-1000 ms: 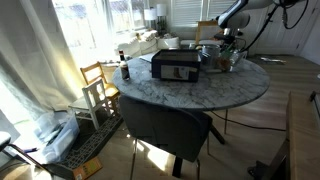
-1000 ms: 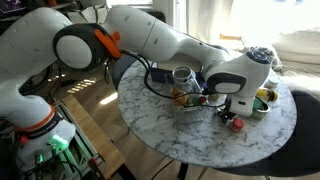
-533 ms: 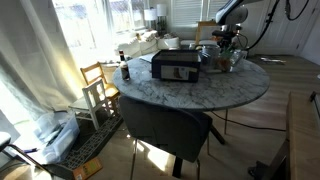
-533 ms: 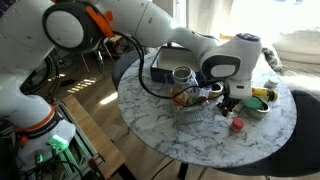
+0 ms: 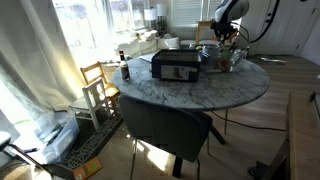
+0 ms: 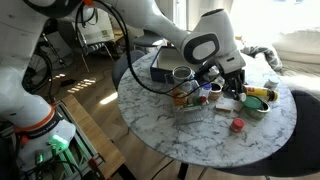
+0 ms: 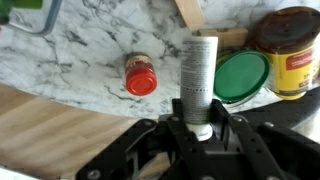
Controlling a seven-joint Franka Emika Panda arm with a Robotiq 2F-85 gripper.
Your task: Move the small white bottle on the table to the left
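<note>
Claw (image 7: 200,128) fingers, in the wrist view, clamp one small white bottle (image 7: 200,70), held upright over the marble table (image 7: 80,45) close to its edge. Around it are one red-capped jar (image 7: 141,75), one green lid (image 7: 242,75) and one brown jar (image 7: 290,45).

In an exterior view the claw (image 6: 234,88) hangs over clutter; the red-capped jar (image 6: 237,125) stands nearer the table edge.

In an exterior view the claw (image 5: 228,36) hovers by the far edge, past one black box (image 5: 175,66); the bottle is too small to find.

Grasping looks done; carrying it left and setting it down are not.

one table (image 5: 200,92), one black box (image 5: 176,67), several wooden chairs (image 5: 97,82), one white bottle (image 7: 200,85)
</note>
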